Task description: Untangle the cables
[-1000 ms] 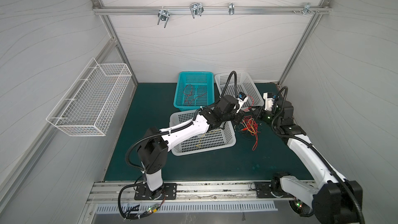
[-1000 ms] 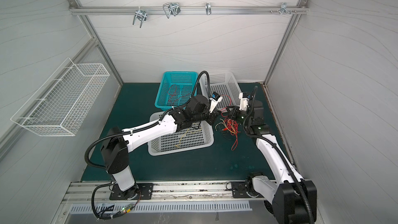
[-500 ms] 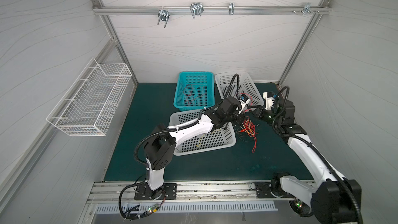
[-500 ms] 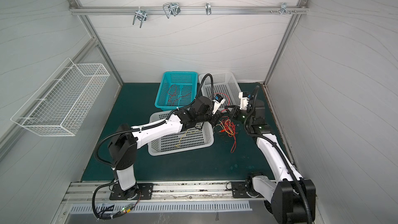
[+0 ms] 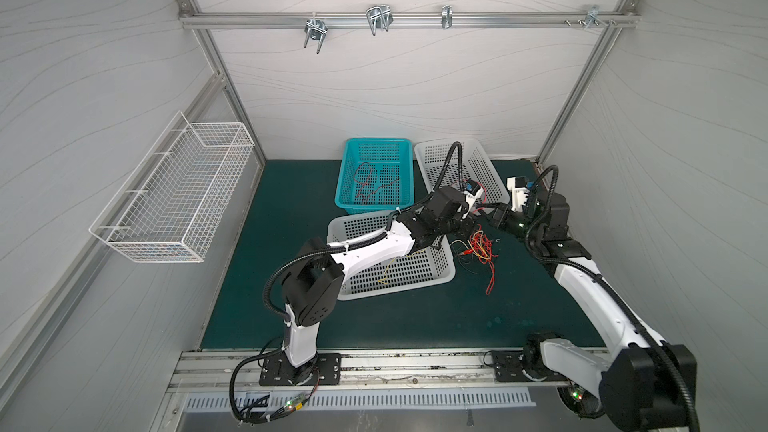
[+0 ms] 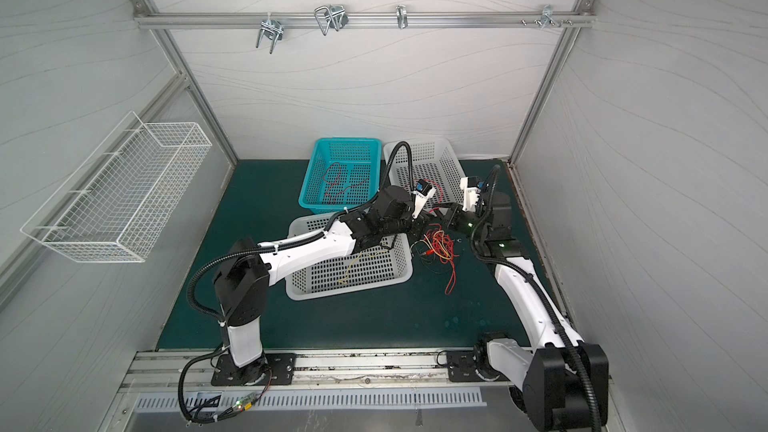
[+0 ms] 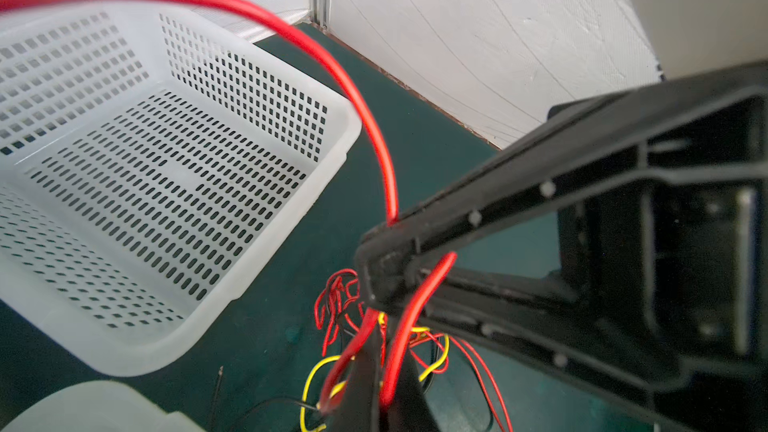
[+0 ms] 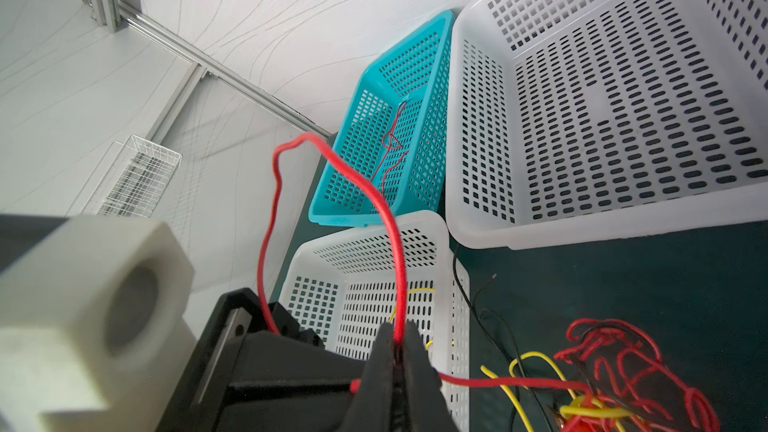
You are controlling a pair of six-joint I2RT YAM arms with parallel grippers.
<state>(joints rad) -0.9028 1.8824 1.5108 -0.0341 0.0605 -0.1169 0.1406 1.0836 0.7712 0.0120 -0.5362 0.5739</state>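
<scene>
Left gripper (image 5: pixel 471 223) pushed in closer to right gripper (image 5: pixel 493 216), over tangled bunch of thin red, yellow, black cables (image 5: pixel 480 245) on dark green mat (image 5: pixel 415 317). Both claws pinched shut on one thin red wire (image 8: pixel 390 222). Few strands in turquoise plastic basket (image 5: pixel 374 207) and white perforated basket (image 5: pixel 395 289); bulk still knotted.

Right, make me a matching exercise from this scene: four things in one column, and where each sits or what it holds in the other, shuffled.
Things:
1. teal basket
2. front white basket
3. wire basket
4. cable tangle

Places or contents:
A. hangs on the side wall
B. lies loose on the green mat
C. holds a yellow cable
D. holds a red cable

Pairs: 1-D, 2-C, 3-A, 4-B
</scene>
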